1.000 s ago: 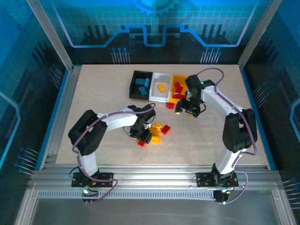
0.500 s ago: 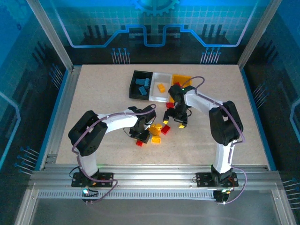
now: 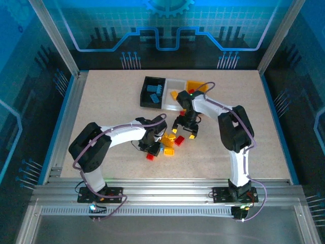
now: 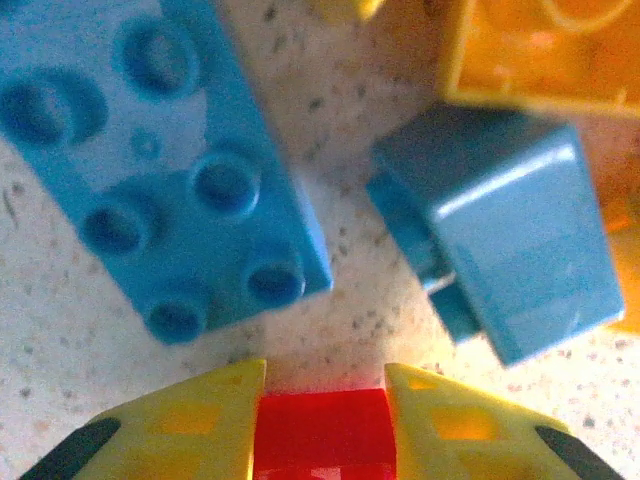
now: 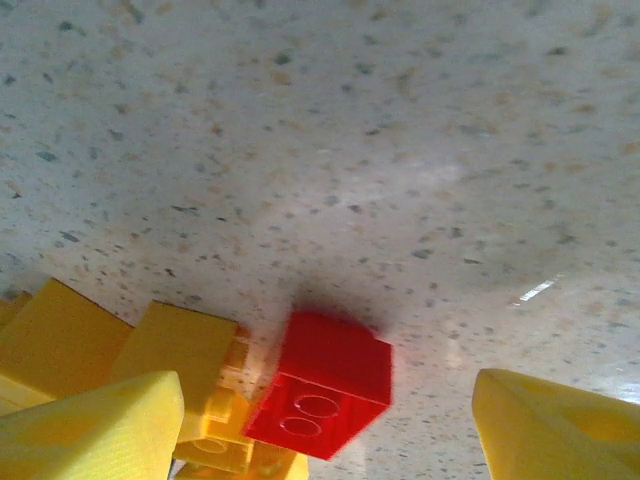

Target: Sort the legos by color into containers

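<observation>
1. My left gripper (image 4: 322, 420) is low over the table (image 3: 101, 101), at the near-left edge of the brick pile.
2. Its fingers (image 4: 190, 425) are clamped on the gripped red brick (image 4: 322, 435), which fills the gap and touches both pads.
3. Just beyond that grip, a blue brick (image 4: 160, 170) lies studs-up. A second blue brick (image 4: 510, 240) lies on its side to its right, apart from it. An orange brick (image 4: 540, 50) lies behind the second one.
4. My right gripper (image 5: 325, 400) hangs over the far-right edge of the pile, jaws wide apart and holding nothing.
5. The loose red brick (image 5: 325, 385) sits on the table between my right fingers (image 5: 90, 430), touching neither. Yellow bricks (image 5: 150, 360) lie against its left side.
6. The three bins stand in a row at the far side: the black bin (image 3: 144, 96) holds blue bricks, the white bin (image 3: 175, 83) is partly hidden by my right arm, and the yellow bin (image 3: 195, 84) is at the right end.
</observation>
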Robot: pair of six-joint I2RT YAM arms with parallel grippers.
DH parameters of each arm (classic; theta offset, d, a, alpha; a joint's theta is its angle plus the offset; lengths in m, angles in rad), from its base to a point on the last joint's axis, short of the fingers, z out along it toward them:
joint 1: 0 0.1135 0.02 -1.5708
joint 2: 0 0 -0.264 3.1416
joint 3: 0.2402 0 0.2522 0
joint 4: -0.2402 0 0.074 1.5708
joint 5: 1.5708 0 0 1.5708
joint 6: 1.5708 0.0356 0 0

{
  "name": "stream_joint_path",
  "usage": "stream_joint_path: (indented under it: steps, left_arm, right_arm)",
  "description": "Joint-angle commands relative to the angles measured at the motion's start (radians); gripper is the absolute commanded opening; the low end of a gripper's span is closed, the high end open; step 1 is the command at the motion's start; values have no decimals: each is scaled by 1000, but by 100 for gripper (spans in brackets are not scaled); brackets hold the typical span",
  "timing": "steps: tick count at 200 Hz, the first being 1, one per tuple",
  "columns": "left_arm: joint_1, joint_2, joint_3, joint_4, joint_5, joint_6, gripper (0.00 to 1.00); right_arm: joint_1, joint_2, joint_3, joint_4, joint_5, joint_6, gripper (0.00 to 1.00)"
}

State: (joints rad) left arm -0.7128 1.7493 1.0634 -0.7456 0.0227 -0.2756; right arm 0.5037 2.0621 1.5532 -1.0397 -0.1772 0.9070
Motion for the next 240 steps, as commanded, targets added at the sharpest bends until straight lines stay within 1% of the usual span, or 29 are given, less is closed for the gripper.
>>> stream_joint_path:
  steps: [1, 39, 69, 90, 111, 125, 150, 161, 176, 199, 218, 240]
  left_arm:
    - [36, -93, -10, -64, 33, -33, 32]
    - [105, -199, 18, -128, 25, -25, 33]
    - [162, -236, 64, -165, 23, -1, 33]
    - [199, -234, 106, -173, 25, 10, 33]
    - [224, -215, 159, -172, 32, 14, 33]
    - [233, -189, 199, -170, 37, 19, 33]
    - [242, -123, 288, -169, 53, 21, 33]
    - [243, -90, 334, -163, 64, 14, 33]
    - [244, -34, 407, -152, 87, -5, 33]
    - [244, 72, 537, -116, 158, -71, 33]
    - [243, 173, 653, -63, 242, -168, 33]
    - [245, 297, 779, 29, 349, -318, 33]
  right_arm:
    - [27, 48, 50, -59, -13, 30, 77]
    - [47, 79, 44, -65, -18, 37, 74]
    - [65, 76, 10, -59, -18, 41, 70]
    - [71, 72, -17, -48, -19, 43, 64]
    - [71, 58, -46, -36, -15, 44, 54]
    - [68, 45, -64, -32, -7, 46, 47]
    - [53, 13, -98, -25, 5, 43, 32]
    - [40, -4, -117, -23, 7, 38, 28]
    - [19, -36, -141, -20, 16, 26, 28]
    - [-22, -117, -194, -3, 46, 2, 27]
    - [-63, -210, -262, 49, 33, -16, 27]
    - [-111, -301, -333, 106, 2, -47, 27]
